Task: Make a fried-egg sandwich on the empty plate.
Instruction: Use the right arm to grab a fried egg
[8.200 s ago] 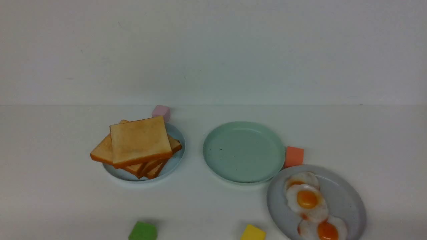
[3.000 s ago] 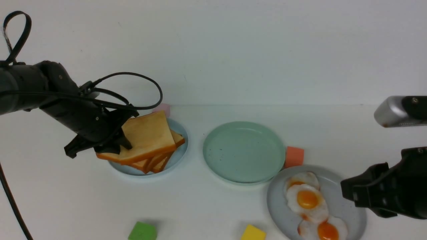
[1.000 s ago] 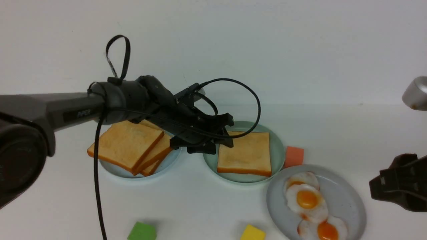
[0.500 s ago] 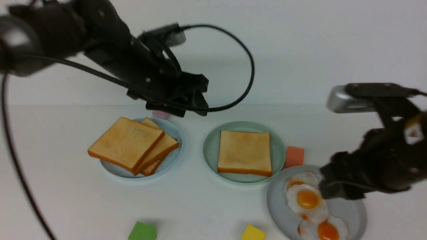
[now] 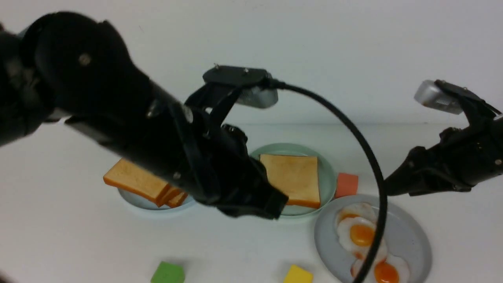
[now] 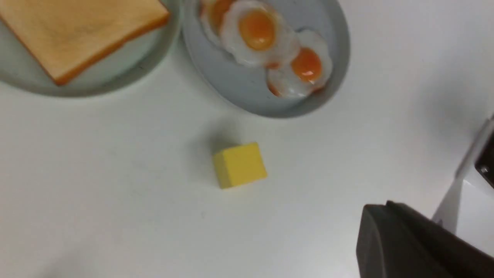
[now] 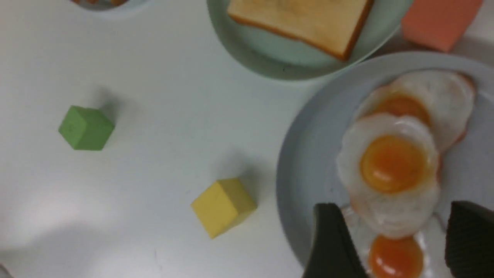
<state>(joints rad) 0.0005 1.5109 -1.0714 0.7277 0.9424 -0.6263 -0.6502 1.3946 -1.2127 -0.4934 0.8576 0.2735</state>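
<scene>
Green plate (image 5: pixel 328 179): holding one toast slice (image 5: pixel 296 177) | grey plate (image 5: pixel 416 239): holding fried eggs (image 5: pixel 361 236) | left gripper (image 5: pixel 277 206): keeping jaws together | right gripper (image 7: pixel 389 239): holding jaws apart above eggs

I see a square toast slice (image 5: pixel 294 177) with a pale golden face and an orange-brown crust, on a round mint-green plate (image 5: pixel 328 181) of one plain tone. On my feed the stacked square toast slices (image 5: pixel 135 179) wear the same golden tan and orange-brown edging, over a round pale blue plate (image 5: pixel 145 204). The round grey plate (image 5: pixel 412 243) carries flat fried eggs (image 5: pixel 361 236), white with glossy orange yolks and reddish-brown patches at their rims. I make out a solid orange-red cube (image 5: pixel 346 184), a bright green block (image 5: pixel 168 272) and a plain yellow block (image 5: pixel 298 274).
</scene>
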